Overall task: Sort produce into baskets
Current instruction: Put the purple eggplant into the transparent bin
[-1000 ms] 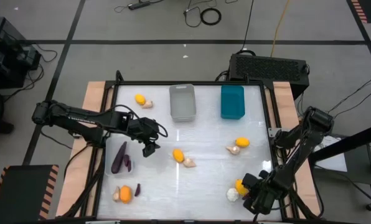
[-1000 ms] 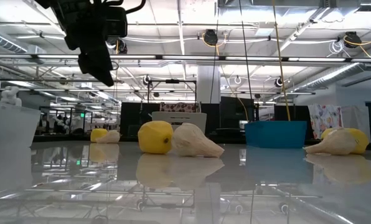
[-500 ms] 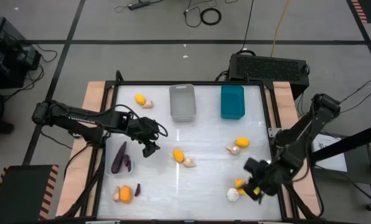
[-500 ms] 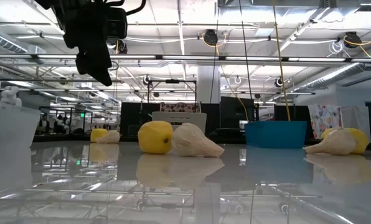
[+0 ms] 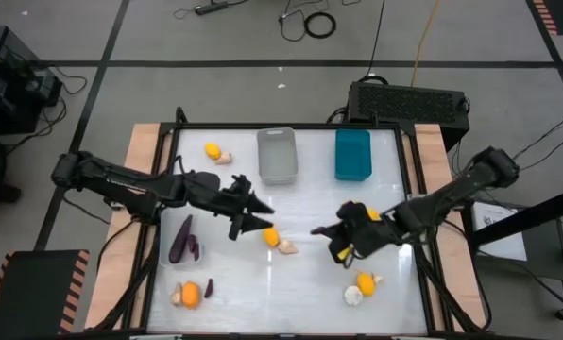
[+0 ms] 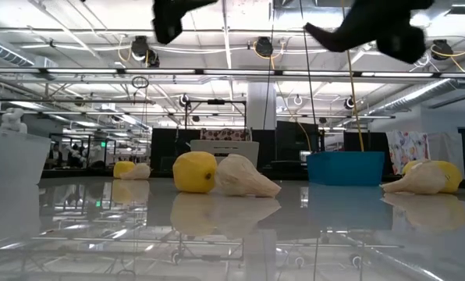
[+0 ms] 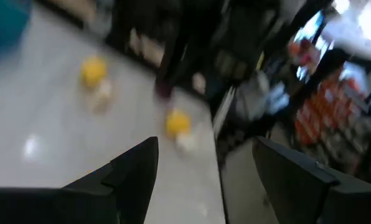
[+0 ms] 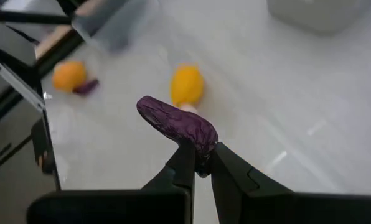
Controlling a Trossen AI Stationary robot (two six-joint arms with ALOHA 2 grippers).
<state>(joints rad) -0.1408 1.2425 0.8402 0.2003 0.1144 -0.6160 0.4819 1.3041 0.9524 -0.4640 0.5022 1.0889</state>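
Note:
My right gripper hangs over the table's middle, shut on a dark purple eggplant. My left gripper stands open and holds nothing, its fingers pointing toward the table's right, just left of a yellow fruit and a garlic bulb. At the far edge stand the grey basket and the teal basket. Eggplants lie in the clear basket at the left. More produce lies at the far left, near left and near right. My right gripper pinches one end of the eggplant between its two fingers. The fingers slant down from the table's right. The rest of the eggplant sticks out beyond the fingertips, lifted clear of the table.
A big black box sits beyond the far right corner. Wooden strips run along the table's left and right sides. Bare table surface lies between the baskets and the two grippers.
My right gripper has swung from the near right corner toward the table's middle and risen, staying shut. My left gripper has tipped up from pointing down to nearly level, rising and shifting a little toward the right; it stays open.

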